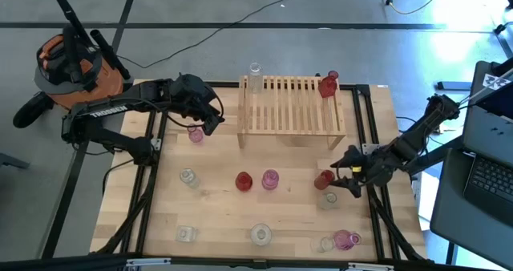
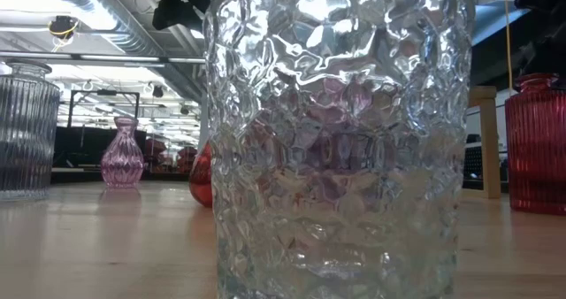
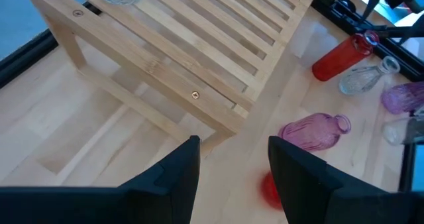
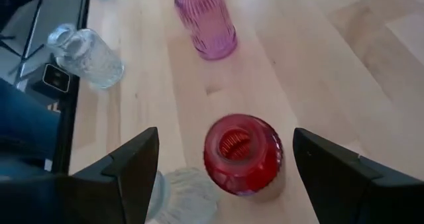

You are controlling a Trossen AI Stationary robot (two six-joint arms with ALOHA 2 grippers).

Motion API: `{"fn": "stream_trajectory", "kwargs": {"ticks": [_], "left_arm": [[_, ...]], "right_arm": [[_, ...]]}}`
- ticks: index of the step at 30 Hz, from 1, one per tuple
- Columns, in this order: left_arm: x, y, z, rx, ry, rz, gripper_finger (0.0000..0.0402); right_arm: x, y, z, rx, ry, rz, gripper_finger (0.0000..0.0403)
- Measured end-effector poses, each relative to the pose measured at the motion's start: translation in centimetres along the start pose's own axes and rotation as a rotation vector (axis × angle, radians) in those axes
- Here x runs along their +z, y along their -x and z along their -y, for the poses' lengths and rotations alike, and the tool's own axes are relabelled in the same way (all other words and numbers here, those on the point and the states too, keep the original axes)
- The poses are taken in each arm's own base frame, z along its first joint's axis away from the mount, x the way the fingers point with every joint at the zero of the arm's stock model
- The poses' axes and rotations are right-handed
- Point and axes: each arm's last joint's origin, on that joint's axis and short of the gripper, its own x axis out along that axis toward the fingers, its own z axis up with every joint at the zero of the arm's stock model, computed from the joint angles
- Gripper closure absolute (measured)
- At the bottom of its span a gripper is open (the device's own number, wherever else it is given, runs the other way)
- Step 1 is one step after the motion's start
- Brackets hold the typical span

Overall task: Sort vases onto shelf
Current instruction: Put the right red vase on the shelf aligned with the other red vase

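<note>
**Red vase under the right gripper, nothing held**

Wood shelf (image 1: 292,107) sat at the far middle of the table (image 1: 144,223). It carried 2 vases: a clear bottle (image 1: 255,74) at its far left corner and a red vase (image 1: 328,85) at its far right corner.

Right gripper (image 1: 343,175) hovered over a squat red vase (image 4: 242,154) near the right edge, fingers (image 4: 126,171) spread wide on either side of it, clear of the glass. No grip. A clear vase (image 1: 329,200) stood just beside it on the near side.

Left gripper (image 1: 210,120) hung just off the shelf's left end, above the table, fingers (image 3: 169,184) parted and empty. A pink vase (image 1: 195,134) stood just beside it, on the near side.

Rest of the vases were on the tabletop:
- red one (image 1: 244,181) and pink one (image 1: 270,179) side by side, mid table
- clear one (image 1: 188,178) to the left of those
- near row: clear (image 1: 186,234), clear (image 1: 260,235), clear (image 1: 323,244), pink (image 1: 346,240)

Low view was mostly blocked by a dimpled clear vase (image 2: 340,140) right at the lens.
</note>
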Motion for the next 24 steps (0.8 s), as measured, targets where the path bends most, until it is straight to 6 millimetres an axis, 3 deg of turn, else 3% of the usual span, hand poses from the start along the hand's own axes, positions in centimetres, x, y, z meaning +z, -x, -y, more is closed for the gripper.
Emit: {"fn": "stream_trajectory", "kwargs": {"ticks": [24], "left_arm": [[0.0, 0.0, -0.1, 0.029, -0.001, 0.014, 0.0230]], "right_arm": [[-1.6, -5.2, -1.9, -0.199, 0.106, -0.094, 0.0114]]}}
